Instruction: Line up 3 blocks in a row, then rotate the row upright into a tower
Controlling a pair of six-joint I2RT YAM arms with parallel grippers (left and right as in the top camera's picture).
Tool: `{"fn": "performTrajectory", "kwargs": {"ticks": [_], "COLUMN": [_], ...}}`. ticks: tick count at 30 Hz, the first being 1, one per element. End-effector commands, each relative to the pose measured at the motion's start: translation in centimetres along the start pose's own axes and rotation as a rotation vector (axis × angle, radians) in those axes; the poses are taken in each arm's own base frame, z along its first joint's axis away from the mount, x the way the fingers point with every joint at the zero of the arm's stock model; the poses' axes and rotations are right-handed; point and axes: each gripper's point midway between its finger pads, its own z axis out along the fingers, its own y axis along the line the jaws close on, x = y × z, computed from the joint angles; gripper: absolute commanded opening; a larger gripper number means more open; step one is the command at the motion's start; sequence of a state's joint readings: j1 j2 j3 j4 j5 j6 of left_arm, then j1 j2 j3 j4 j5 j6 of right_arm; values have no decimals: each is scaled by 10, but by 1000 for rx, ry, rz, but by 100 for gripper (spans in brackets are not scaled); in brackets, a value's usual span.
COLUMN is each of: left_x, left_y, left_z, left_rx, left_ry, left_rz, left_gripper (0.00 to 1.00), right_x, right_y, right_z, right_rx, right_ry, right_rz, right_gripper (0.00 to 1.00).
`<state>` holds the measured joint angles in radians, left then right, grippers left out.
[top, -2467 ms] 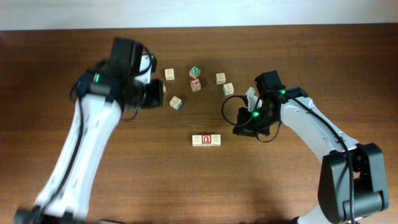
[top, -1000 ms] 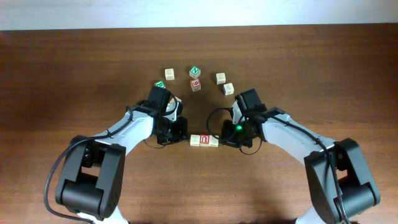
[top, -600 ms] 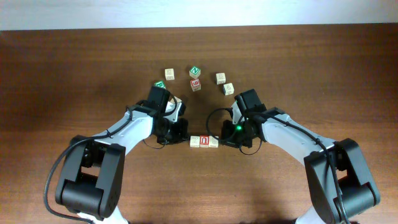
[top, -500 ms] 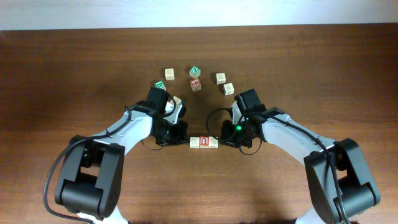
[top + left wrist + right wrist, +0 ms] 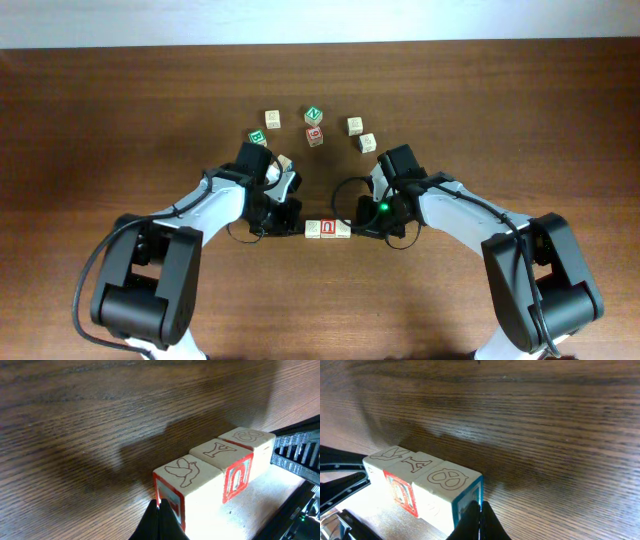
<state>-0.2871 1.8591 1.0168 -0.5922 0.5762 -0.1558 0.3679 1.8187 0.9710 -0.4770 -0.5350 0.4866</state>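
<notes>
The row of three blocks (image 5: 329,228) is obstructed at both ends: the closed left jaws sit against one end, the closed right jaws against the other. Bare surface (image 5: 330,300) lies open toward the arm bases. Loose cubes (image 5: 315,135) stand on the far side, well apart.

1. In my left wrist view the bottom edge cuts off the left gripper (image 5: 160,521); only its dark, closed tip shows.
2. The right gripper (image 5: 476,520) is cropped the same way in the right wrist view.
3. Overhead, black wrist housings (image 5: 283,212) hide both tips.
4. Overhead, the engravings on the row of three pale wooden cubes (image 5: 329,229) are too small for me to read.
5. My left arm partly covers the green-lettered pale wooden cube (image 5: 257,137).
</notes>
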Motion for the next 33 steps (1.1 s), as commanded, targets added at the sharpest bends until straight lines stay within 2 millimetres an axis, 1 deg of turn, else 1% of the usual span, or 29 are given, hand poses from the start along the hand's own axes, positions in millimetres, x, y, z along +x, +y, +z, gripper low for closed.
{"fn": "performTrajectory", "kwargs": {"ticks": [1,9,19,26,27,29,33], "left_x": [2,1,1,-6,-6,-5,-5], "left_y": [1,1,0,15,14,0,-3], "left_z": [4,3,3,-6,-6,-7,-7], "left_rx": [4,3,4,2,11,92,105], "left_ry": [10,9,9,-23,-22,-15,-13], "left_rz": [21,26,28,-17,-17,-13,-9], "left_gripper": [0,0,0,0,0,0,0], "right_x": [2,4,3,3,2,2,2], "right_y": [3,6,6,5,5,5,5], "right_z": [2,1,0,0,0,0,0], "right_rx": [-29,-52,-59,-55,-53,-53,-53], "right_ry": [14,24,24,23,22,22,22], "right_rz": [-31,-33,-35,-35,-34,-34,-35], "right_gripper": [4,4,4,4,4,4,4]}}
